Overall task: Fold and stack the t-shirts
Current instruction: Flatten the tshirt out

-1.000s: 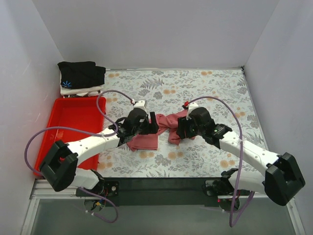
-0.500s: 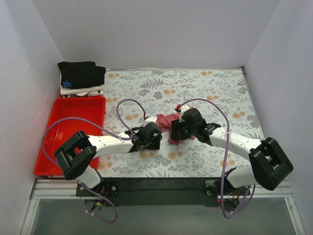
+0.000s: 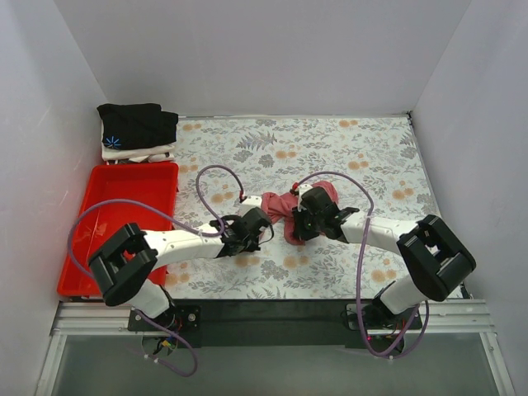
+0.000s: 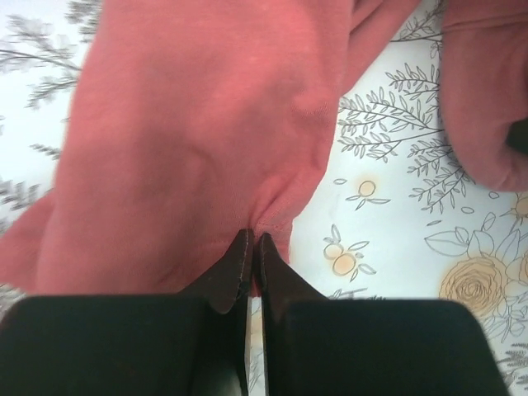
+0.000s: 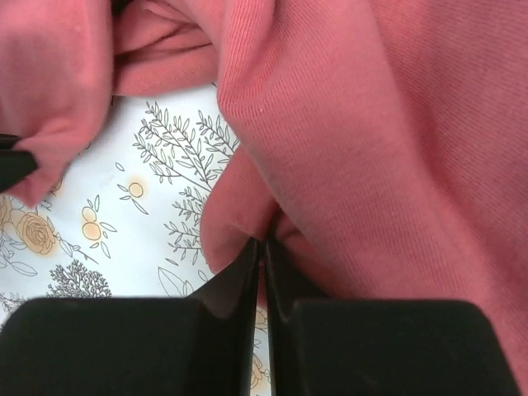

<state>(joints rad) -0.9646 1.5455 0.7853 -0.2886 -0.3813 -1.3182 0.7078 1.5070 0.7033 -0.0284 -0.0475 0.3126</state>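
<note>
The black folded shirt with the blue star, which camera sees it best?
The top external view: the black folded cloth shirt lies whole in the far left corner, on a white one. Both wrist views miss it; they show salmon-red cloth and flowery tablecloth.

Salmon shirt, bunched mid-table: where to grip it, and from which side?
Take the salmon shirt at a thin outer edge, coming in low from the near side. The middle looks bunched and thick, while the edge pinches cleanly between shut fingers, as the left gripper and right gripper show.
</note>
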